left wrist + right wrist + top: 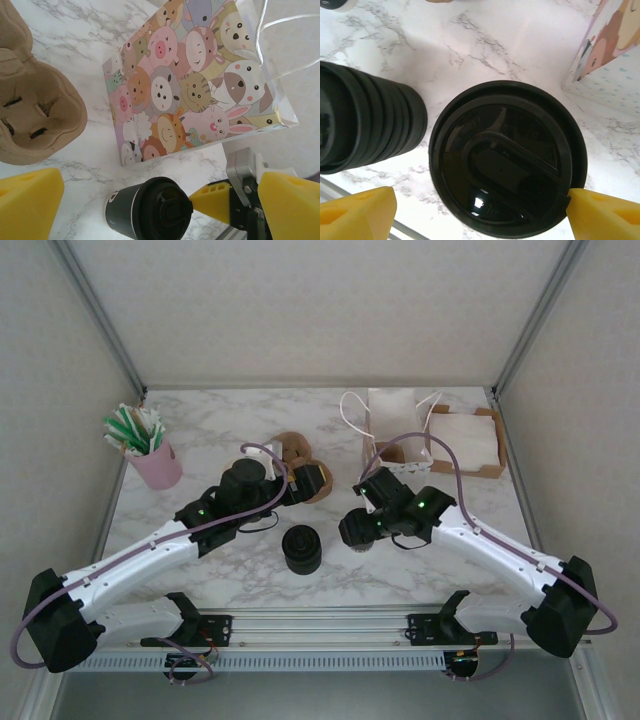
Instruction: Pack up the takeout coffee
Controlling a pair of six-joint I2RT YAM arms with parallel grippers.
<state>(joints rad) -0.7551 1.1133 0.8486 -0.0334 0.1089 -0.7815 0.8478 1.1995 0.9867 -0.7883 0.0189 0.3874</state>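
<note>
grasp step: right gripper (pixel 481 200) fingers spread around black-lidded dark paper coffee cup (pixel 507 157) near tabletop (pixel 250 420) front edge; next squeeze, lift. left gripper (pixel 162 187) spread wide, empty.

No wording can be read anywhere on the surface. The takeout coffee (pixel 145 212) carries a small white mark (pixel 114 196) on its dark body, seen from the left wrist, too small and blurred to make out. Seen close from the right wrist, its black lid (pixel 507 160) shows what looks like faint raised lettering near the rim, not legible. The paper bag (pixel 195 85) is printed with cartoon animal faces, without letters or numbers.
</note>
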